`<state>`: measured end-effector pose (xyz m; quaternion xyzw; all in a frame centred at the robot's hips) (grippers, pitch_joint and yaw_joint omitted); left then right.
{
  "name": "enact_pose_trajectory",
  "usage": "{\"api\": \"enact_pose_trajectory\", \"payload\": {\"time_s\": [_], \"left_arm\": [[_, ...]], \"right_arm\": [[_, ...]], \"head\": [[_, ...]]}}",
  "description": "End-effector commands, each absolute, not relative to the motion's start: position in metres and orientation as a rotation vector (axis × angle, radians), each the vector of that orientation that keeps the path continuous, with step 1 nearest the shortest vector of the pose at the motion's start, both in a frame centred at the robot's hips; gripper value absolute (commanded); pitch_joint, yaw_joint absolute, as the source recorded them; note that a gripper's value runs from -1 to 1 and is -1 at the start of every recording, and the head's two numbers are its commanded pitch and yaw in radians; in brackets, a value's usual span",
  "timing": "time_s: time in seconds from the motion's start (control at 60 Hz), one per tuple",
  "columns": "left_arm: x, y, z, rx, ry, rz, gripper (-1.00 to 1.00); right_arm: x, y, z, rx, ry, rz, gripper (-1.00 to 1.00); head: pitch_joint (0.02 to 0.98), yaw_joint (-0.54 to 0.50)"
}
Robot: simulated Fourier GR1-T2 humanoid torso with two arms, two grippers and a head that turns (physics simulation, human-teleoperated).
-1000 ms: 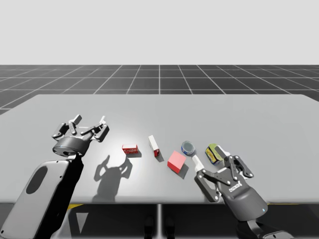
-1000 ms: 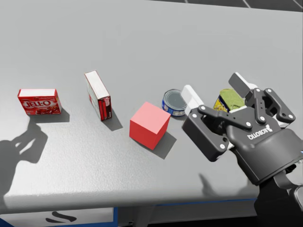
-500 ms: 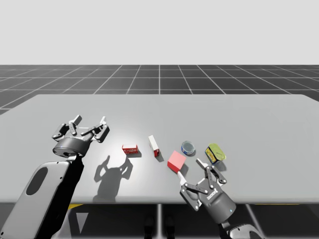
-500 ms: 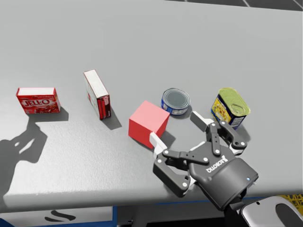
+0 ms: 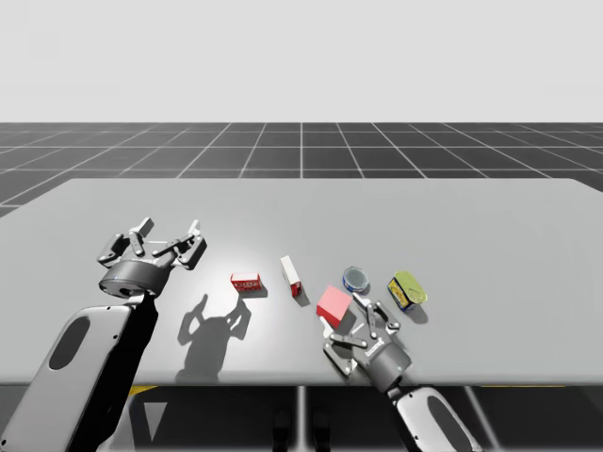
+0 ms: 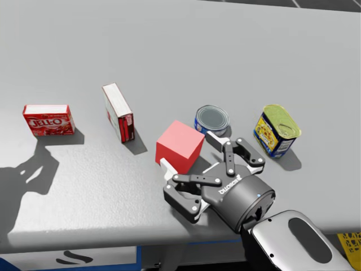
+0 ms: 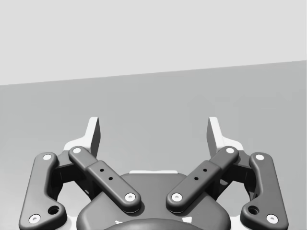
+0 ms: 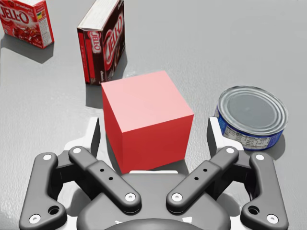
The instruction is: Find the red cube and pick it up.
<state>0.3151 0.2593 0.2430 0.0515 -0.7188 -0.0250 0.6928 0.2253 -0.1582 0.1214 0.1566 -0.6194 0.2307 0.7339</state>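
The red cube (image 8: 146, 120) sits on the surface (image 8: 216, 38) inside the robot's right claw (image 8: 153, 136), which is wide apart and not touching it. The cube looks hard, light and smooth, so squeezing two flat opposite sides should hold it best.

Dark grey linked fingers (image 8: 100, 175), white pads (image 8: 94, 136), silver screws (image 8: 130, 197), round black wrist (image 6: 248, 206), silver forearm shell (image 6: 272, 241) with dark oval.
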Motion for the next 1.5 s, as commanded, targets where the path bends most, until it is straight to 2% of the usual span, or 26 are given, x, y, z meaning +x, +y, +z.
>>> {"api": "enact_pose_trajectory", "payload": {"time_s": [0.017, 0.3, 0.333, 0.35, 0.367, 0.383, 0.4, 0.633, 1.0, 1.117, 1.283, 1.383, 1.5], "left_arm": [[0.315, 0.26, 0.244, 0.117, -1.607, -0.053, -1.0], [0.315, 0.261, 0.244, 0.119, -1.607, -0.052, -1.0], [0.315, 0.261, 0.244, 0.12, -1.607, -0.052, -1.0], [0.315, 0.261, 0.244, 0.12, -1.607, -0.052, -1.0], [0.315, 0.261, 0.244, 0.12, -1.607, -0.052, -1.0], [0.315, 0.261, 0.244, 0.12, -1.607, -0.052, -1.0], [0.315, 0.261, 0.244, 0.121, -1.607, -0.052, -1.0], [0.316, 0.261, 0.243, 0.123, -1.606, -0.054, -1.0], [0.318, 0.259, 0.242, 0.124, -1.604, -0.059, -1.0], [0.318, 0.259, 0.242, 0.124, -1.604, -0.059, -1.0], [0.318, 0.26, 0.243, 0.126, -1.604, -0.059, -1.0], [0.318, 0.26, 0.242, 0.125, -1.604, -0.058, -1.0], [0.319, 0.261, 0.242, 0.125, -1.604, -0.058, -1.0]], "right_arm": [[0.237, -0.148, 0.119, 0.328, -1.345, 0.539, -1.0], [0.247, -0.136, 0.119, 0.332, -1.298, 0.553, -1.0], [0.248, -0.137, 0.12, 0.332, -1.271, 0.574, -0.99], [0.247, -0.137, 0.12, 0.33, -1.273, 0.559, -0.89], [0.246, -0.138, 0.12, 0.335, -1.273, 0.557, 0.07], [0.246, -0.139, 0.121, 0.336, -1.274, 0.562, 0.75], [0.246, -0.14, 0.121, 0.338, -1.277, 0.563, 1.0], [0.243, -0.145, 0.12, 0.351, -1.277, 0.563, 1.0], [0.242, -0.147, 0.12, 0.359, -1.296, 0.57, 1.0], [0.242, -0.148, 0.12, 0.359, -1.305, 0.574, 1.0], [0.242, -0.148, 0.121, 0.358, -1.309, 0.56, 1.0], [0.24, -0.148, 0.134, 0.359, -1.336, 0.533, 1.0], [0.239, -0.149, 0.162, 0.365, -1.388, 0.487, 1.0]], "head": [[0.892, -0.14], [0.887, -0.14], [0.886, -0.14], [0.885, -0.14], [0.884, -0.14], [0.884, -0.14], [0.883, -0.14], [0.842, -0.14], [0.559, -0.14], [0.497, -0.14], [0.462, -0.15], [0.458, -0.15], [0.457, -0.15]]}}
